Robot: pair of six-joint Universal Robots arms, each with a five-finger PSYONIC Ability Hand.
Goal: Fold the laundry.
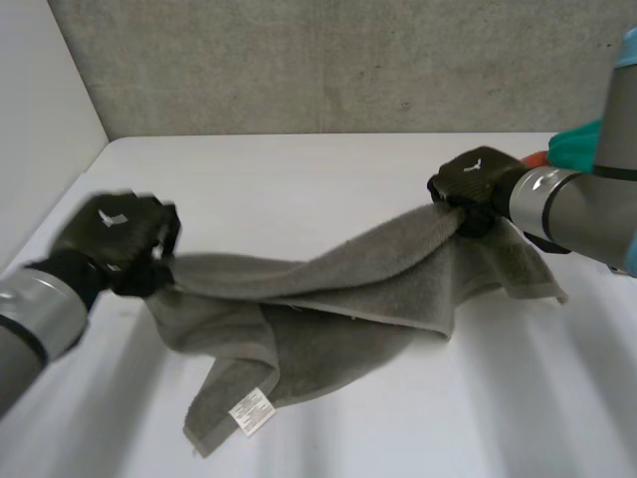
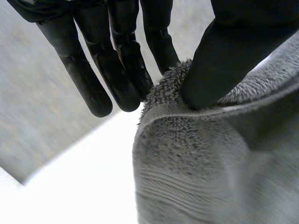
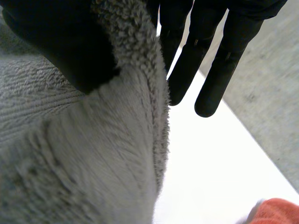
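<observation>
A grey towel (image 1: 328, 289) hangs slack between my two hands above the white table (image 1: 299, 179), its lower folds and a white label (image 1: 251, 410) resting on the table. My left hand (image 1: 114, 239) pinches the towel's left end; its thumb (image 2: 229, 60) presses the towel's edge (image 2: 168, 93) against the fingers (image 2: 117, 70). My right hand (image 1: 476, 184) grips the towel's right end. There the thumb (image 3: 60, 42) clamps the terry edge (image 3: 135, 56) against the fingers (image 3: 205, 56).
A grey wall runs along the table's far edge. Teal and orange cloth (image 1: 562, 149) lies behind my right arm, and a bit of the orange cloth (image 3: 275, 212) sits on the table past my right hand.
</observation>
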